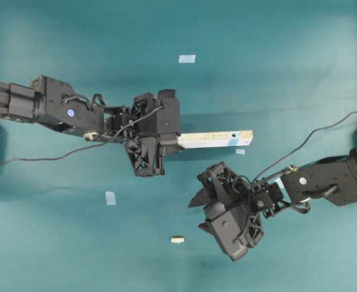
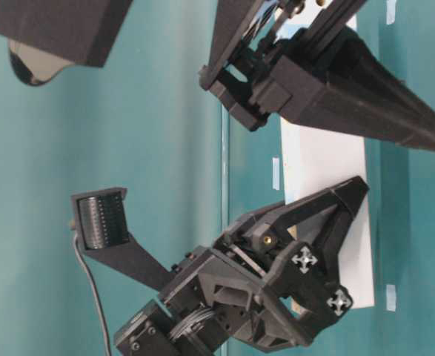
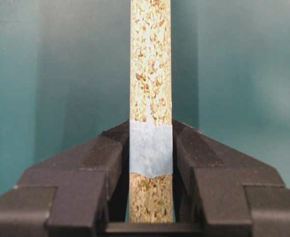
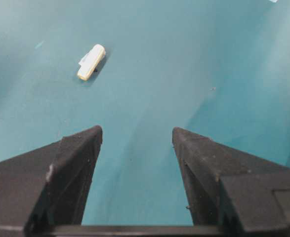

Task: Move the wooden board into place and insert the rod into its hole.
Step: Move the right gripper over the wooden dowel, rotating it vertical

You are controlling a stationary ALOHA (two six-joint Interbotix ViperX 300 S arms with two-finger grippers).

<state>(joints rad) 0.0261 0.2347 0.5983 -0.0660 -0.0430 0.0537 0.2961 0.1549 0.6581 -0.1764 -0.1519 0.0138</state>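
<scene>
Board (image 1: 214, 139) — centre of the overhead view, one end pinched edge-on in the left gripper (image 3: 150, 148), its taped far end with the hole (image 1: 232, 135) pointing right. Rod (image 1: 177, 239) — loose on the mat at lower centre, well apart from the right gripper (image 4: 137, 136), whose fingers stand spread and empty. Advice: keep the board level and steady, then straddle the rod across its short width before closing.

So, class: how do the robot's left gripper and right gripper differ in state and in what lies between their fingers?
The left gripper is shut on the wooden board, clamping its edges; the right gripper is open and empty. The left holds the board off the table; the right points toward the rod, lying untouched ahead. Both have black, wedge-shaped fingers.
</scene>
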